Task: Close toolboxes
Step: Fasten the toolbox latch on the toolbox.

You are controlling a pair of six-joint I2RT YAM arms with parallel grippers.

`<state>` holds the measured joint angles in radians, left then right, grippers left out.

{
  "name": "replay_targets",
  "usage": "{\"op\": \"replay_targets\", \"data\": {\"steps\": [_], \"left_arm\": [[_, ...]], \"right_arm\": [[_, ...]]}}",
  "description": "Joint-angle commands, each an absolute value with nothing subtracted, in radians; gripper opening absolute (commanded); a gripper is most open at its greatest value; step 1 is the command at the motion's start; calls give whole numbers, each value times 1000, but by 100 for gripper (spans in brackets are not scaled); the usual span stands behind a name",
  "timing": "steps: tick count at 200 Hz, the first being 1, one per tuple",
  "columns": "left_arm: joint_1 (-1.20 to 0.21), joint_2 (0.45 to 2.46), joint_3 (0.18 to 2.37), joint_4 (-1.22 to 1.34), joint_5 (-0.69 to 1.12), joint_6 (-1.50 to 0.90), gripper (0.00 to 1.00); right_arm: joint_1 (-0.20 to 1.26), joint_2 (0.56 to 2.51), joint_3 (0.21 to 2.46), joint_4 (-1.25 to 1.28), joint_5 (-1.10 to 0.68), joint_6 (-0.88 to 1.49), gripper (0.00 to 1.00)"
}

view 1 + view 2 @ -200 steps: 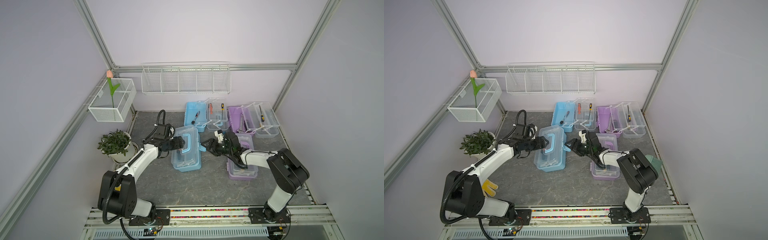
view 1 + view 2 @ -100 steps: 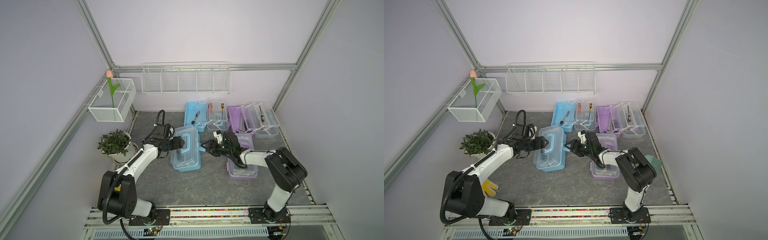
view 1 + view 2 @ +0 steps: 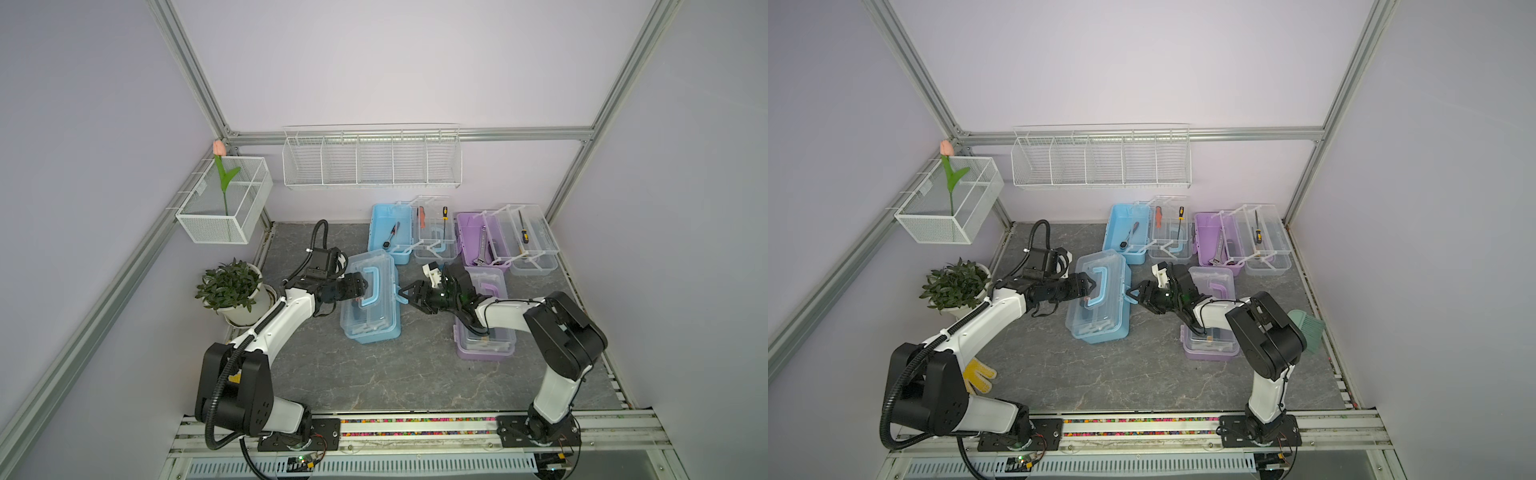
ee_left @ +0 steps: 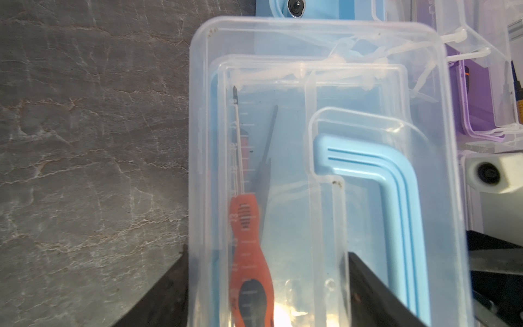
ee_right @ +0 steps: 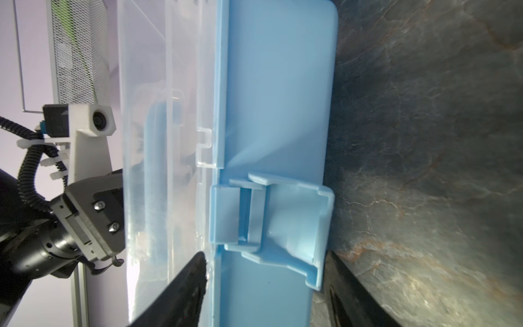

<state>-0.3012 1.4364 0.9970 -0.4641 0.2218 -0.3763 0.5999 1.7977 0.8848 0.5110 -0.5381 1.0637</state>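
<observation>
The jaws of the right gripper (image 3: 405, 294), drawn slightly narrower yet apart, are now set astride the latch (image 5: 271, 220) of the mid-frame light-blue toolbox (image 3: 370, 303), its lid (image 4: 325, 70) spanned by the spread jaws of the left gripper (image 3: 360, 286), so fastening is judged imminent.

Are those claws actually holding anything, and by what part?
Only the left one, by the lid, it seems. The right claw straddles the closed blue toolbox at its latch, fingers apart; the left claw grips its lid beside the handle.
</observation>
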Motion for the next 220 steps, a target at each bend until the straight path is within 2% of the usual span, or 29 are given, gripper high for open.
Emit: {"op": "replay_targets", "data": {"steps": [1, 67, 150, 220], "left_arm": [[-315, 1465, 954, -574, 181, -355, 48], [-319, 1463, 959, -572, 183, -353, 48], [-328, 1463, 963, -574, 184, -351, 48], [-340, 1460, 963, -571, 181, -350, 48]], "right_arm": [[618, 1683, 908, 498, -593, 1000, 65], [626, 1717, 931, 497, -609, 1004, 65], [631, 1796, 963, 517, -616, 1013, 76], [630, 1801, 986, 547, -619, 1022, 76]]}}
